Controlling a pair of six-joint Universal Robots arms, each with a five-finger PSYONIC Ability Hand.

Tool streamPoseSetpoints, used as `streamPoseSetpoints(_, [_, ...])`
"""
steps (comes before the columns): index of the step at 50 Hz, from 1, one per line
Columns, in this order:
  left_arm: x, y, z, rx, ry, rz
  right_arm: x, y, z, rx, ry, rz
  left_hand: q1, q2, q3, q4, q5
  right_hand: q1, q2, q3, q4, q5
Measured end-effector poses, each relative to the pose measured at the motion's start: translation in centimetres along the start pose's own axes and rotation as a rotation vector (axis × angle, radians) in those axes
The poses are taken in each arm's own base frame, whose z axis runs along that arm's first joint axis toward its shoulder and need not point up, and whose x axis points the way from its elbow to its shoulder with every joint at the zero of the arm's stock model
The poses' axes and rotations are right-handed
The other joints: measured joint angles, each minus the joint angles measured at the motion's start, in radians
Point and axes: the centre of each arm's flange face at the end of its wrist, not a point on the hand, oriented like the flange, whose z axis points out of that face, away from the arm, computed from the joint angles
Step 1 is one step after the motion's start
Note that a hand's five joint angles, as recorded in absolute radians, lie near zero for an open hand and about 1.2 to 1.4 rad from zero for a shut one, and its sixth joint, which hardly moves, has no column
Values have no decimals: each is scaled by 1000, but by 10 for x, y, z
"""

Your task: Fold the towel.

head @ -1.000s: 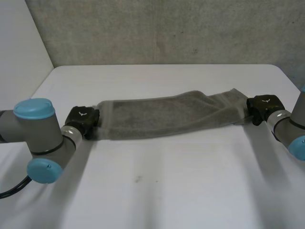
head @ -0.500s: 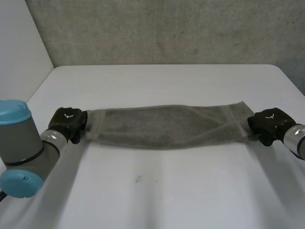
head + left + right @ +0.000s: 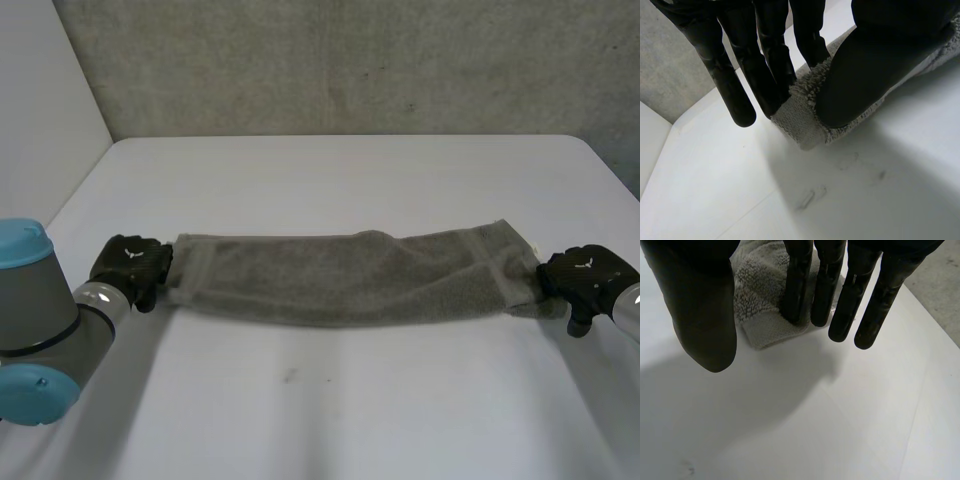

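My left hand's point(image 3: 875, 65) fingers point(image 3: 767, 70) and thumb pinch the towel point(image 3: 340, 280) at its left end. My right hand point(image 3: 700, 305) pinches the right end between straight fingers and thumb. The towel stretches between them, a long grey band across the white bench point(image 3: 330, 400).

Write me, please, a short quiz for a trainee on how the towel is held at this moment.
1. True or false: the towel lies crumpled in a heap at the middle of the table.
2. Where does the left hand grip the towel? A. its middle; B. one short end; C. nowhere, it hovers apart.
3. Fill in: the right hand pinches the towel's other end between its fingers and its ____.

Key: 1. False: it is stretched out as a long strip between the two hands. 2. B. 3. thumb.
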Motion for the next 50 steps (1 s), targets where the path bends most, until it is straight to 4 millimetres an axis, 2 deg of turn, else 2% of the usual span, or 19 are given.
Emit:
streamPoseSetpoints(4, [-1,-4,-2,12,-6,0,-2,1,-3,21,15,44,-72,-56,-59,-59,-68,-3,0,0,0,0])
streamPoseSetpoints(10, [-8,-8,-4,24,-24,-5,-2,0,-10,62,40,88,-278,-260,-263,-264,-275,-7,0,0,0,0])
streamPoseSetpoints(22, [-11,-8,-3,23,-35,-12,9,1,-16,131,96,115,-425,-413,-416,-417,-428,-7,0,0,0,4])
streamPoseSetpoints(33, [-10,-6,-4,15,-34,-14,2,9,-6,151,40,153,-489,-476,-480,-479,-493,-20,0,-13,-6,-11])
streamPoseSetpoints(43, [-6,-3,-8,5,-23,-15,0,17,10,187,65,123,-489,-478,-481,-481,-494,23,6,16,23,62])
streamPoseSetpoints(46, [-5,-3,-8,3,-21,-15,0,20,14,195,76,115,-489,-478,-481,-481,-494,152,124,142,150,182])
streamPoseSetpoints(50, [-5,-3,-8,3,-20,-15,3,21,19,200,94,107,-489,-478,-481,-481,-494,636,630,625,628,656])
